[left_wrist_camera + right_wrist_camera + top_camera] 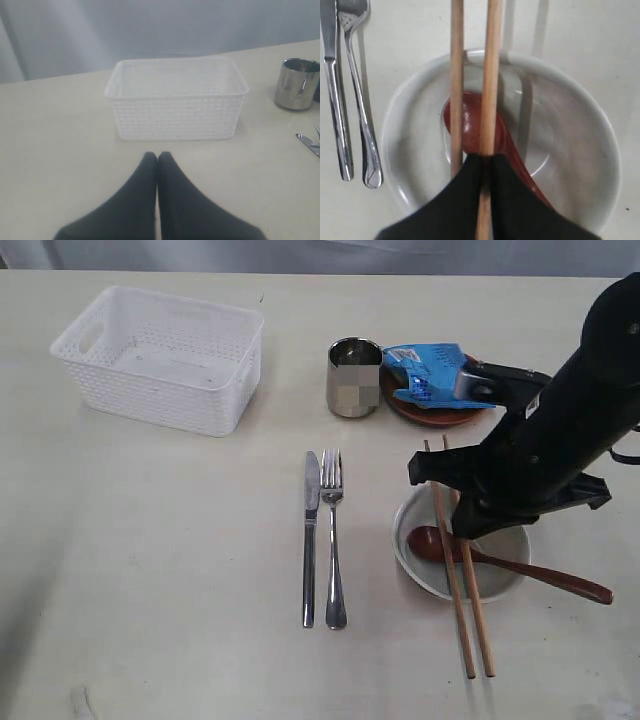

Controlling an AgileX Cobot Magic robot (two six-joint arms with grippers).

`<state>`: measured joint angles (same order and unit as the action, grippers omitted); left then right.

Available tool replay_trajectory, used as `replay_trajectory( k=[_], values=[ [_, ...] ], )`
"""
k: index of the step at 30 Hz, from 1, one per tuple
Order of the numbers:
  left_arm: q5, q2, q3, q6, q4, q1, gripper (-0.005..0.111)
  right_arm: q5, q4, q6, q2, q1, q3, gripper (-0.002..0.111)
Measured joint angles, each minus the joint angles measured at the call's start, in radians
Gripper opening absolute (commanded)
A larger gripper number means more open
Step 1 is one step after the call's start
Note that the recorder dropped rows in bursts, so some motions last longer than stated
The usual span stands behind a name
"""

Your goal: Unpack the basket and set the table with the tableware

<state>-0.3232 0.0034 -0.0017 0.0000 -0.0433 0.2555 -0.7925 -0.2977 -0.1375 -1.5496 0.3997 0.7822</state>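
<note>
Chopsticks [454,590] lie across the bowl [500,580] at near right of the surface [150,570], far ends past the far rim, near ends out past the near rim, in the air. Right tool [482,157] is pressed together with one stick pinched in the seam between its fingers; the other stick runs just beside it, free. Spoon [520,570] sits in the bowl under the sticks, handle out over the right rim

Step looks like setting down the last stick. To do it well: part the fingers only slightly so the stick drops parallel to its mate, then lift straight up, no sideways drag, or both sticks roll and nudge the spoon

Right wrist view alone shows the pinch; in the exterior view the arm hides the fingertips. Exterior view alone gives the full layout: basket [150,400] far left, looks empty, knife [310,540] and fork [333,540] side by side at centre, cup [354,377] beside the plate [430,418], blue packet [430,375] on the plate. Left wrist view alone shows the left tool [157,156], fingers pressed together on nothing, above the surface and facing the basket
</note>
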Motion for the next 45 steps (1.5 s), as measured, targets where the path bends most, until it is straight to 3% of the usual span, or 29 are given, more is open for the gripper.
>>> replay_trajectory(
  k=[18, 26, 39, 42, 45],
  values=[
    [0.0, 0.0, 0.0, 0.0, 0.0, 0.0, 0.0, 0.026, -0.004, 0.026, 0.0, 0.0, 0.0, 0.0],
    [0.0, 0.0, 0.0, 0.0, 0.0, 0.0, 0.0, 0.026, -0.01, 0.026, 0.0, 0.0, 0.0, 0.042],
    [0.0, 0.0, 0.0, 0.0, 0.0, 0.0, 0.0, -0.097, -0.014, 0.026, 0.0, 0.004, 0.088, 0.043],
    [0.0, 0.0, 0.0, 0.0, 0.0, 0.0, 0.0, -0.115, 0.023, 0.013, 0.0, 0.052, 0.09, 0.052],
    [0.0, 0.0, 0.0, 0.0, 0.0, 0.0, 0.0, -0.111, 0.152, -0.085, 0.0, 0.124, 0.09, 0.052]
  ],
)
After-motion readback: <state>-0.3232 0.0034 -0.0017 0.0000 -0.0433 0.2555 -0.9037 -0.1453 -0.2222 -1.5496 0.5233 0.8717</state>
